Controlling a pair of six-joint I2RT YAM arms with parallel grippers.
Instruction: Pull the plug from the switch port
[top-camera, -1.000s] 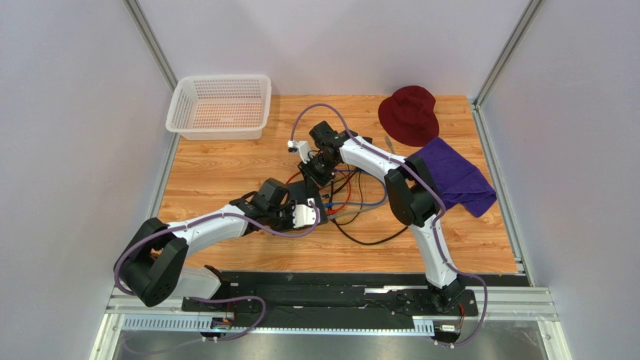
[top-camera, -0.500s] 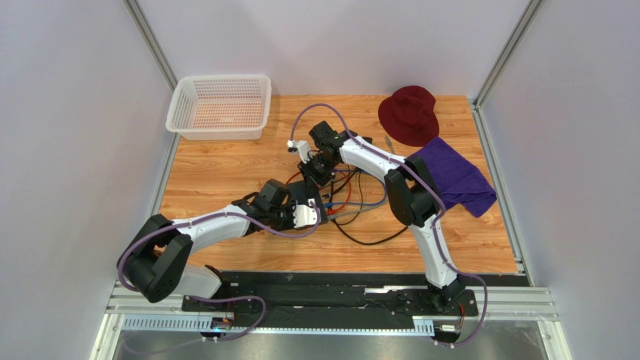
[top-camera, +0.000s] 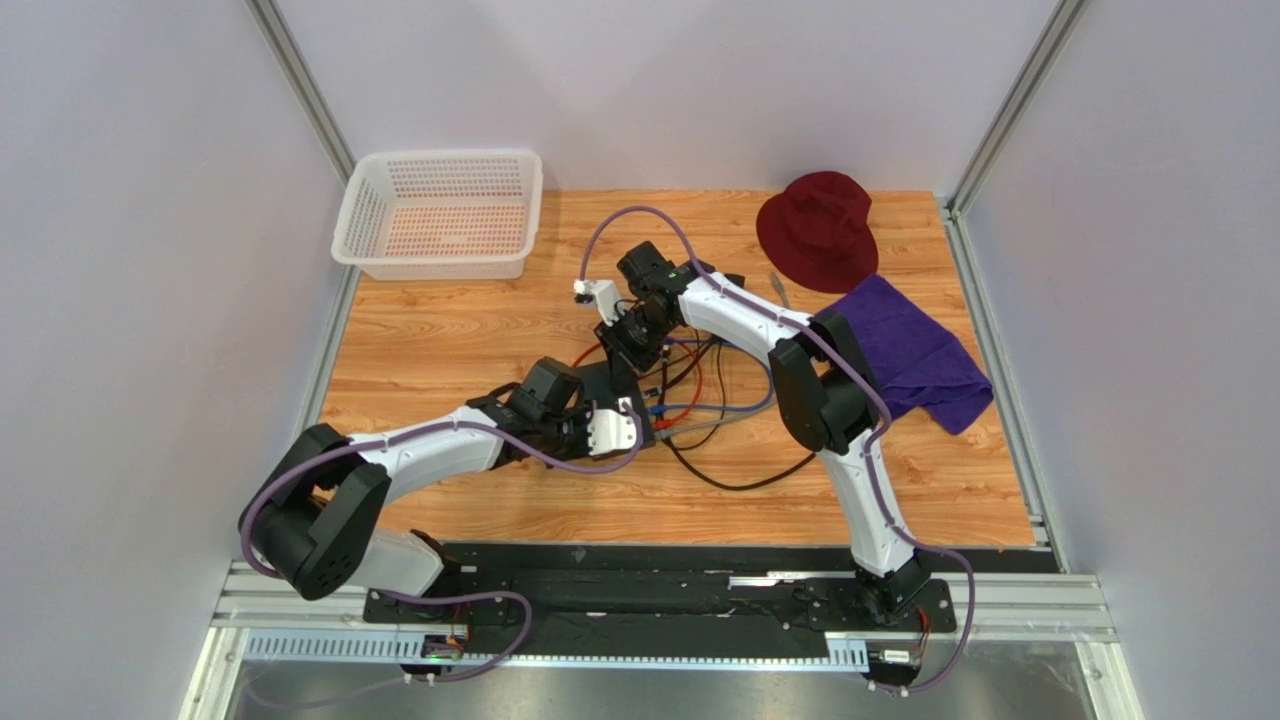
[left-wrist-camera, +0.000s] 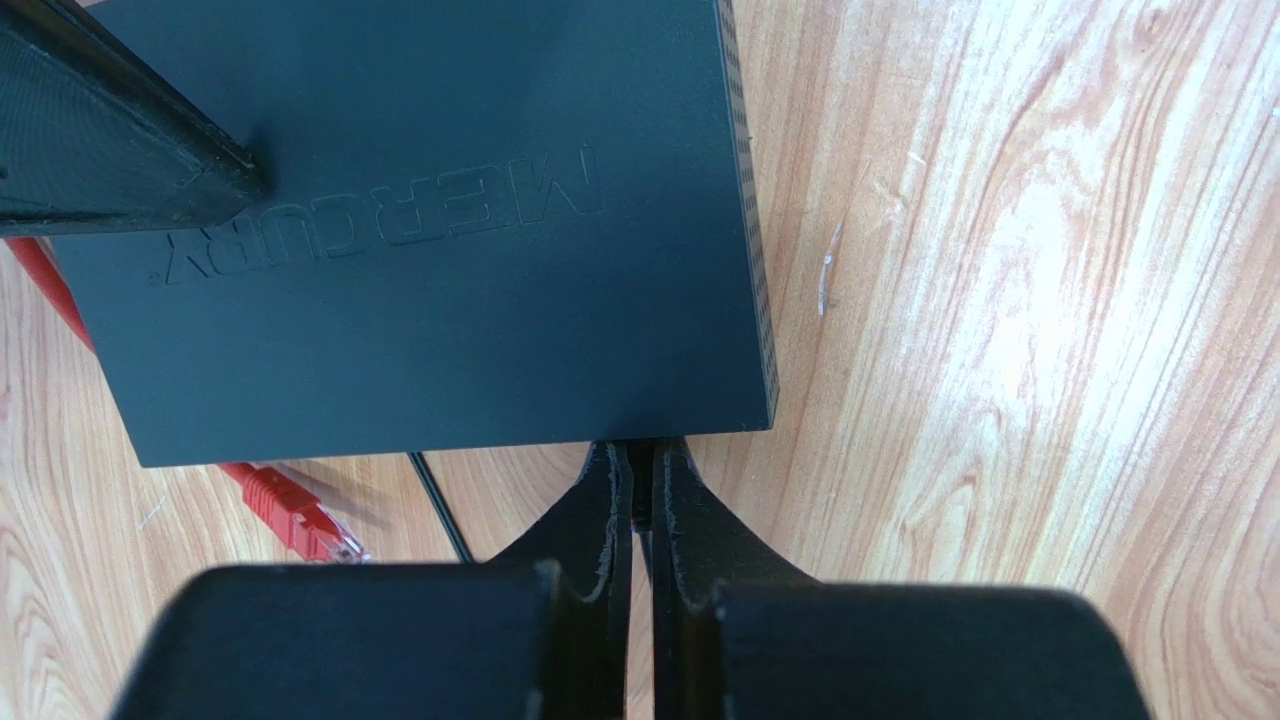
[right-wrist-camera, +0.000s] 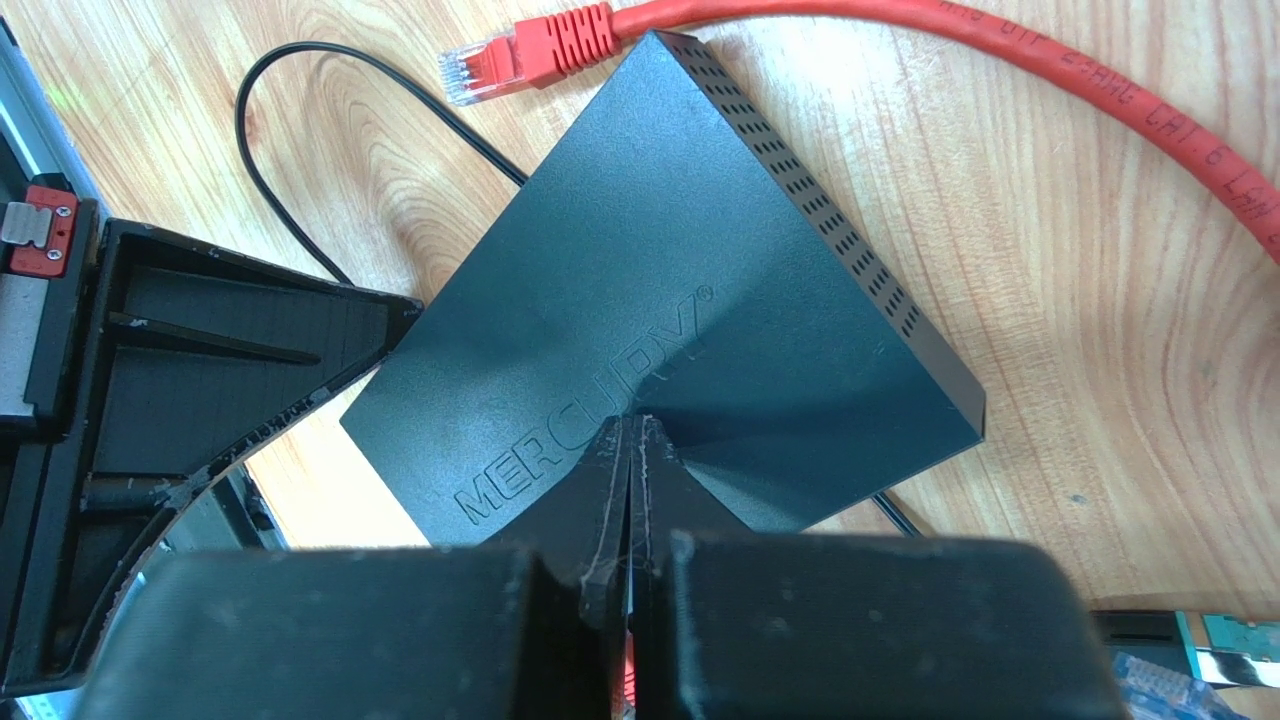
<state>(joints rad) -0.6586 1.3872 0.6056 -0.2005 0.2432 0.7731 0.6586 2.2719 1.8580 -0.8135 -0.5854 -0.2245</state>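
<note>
Lying flat near the middle of the wooden table (top-camera: 436, 345), the dark grey switch (left-wrist-camera: 436, 270), lettered MERCURY, sits between both arms. The right gripper (right-wrist-camera: 631, 432), jaws pressed together, rests its tips on the lid. The left gripper (left-wrist-camera: 640, 458), jaws likewise pressed together, sits at the box's edge. A red cable's plug (right-wrist-camera: 496, 63) lies loose on the wood beside one corner; the row of ports is out of sight.

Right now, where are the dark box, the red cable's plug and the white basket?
dark box (right-wrist-camera: 676, 330), right wrist view, on its flat top by the lettering.
red cable's plug (right-wrist-camera: 519, 53), right wrist view, on the red boot behind the clear tip.
white basket (top-camera: 433, 258), top view, on its near wall.
</note>
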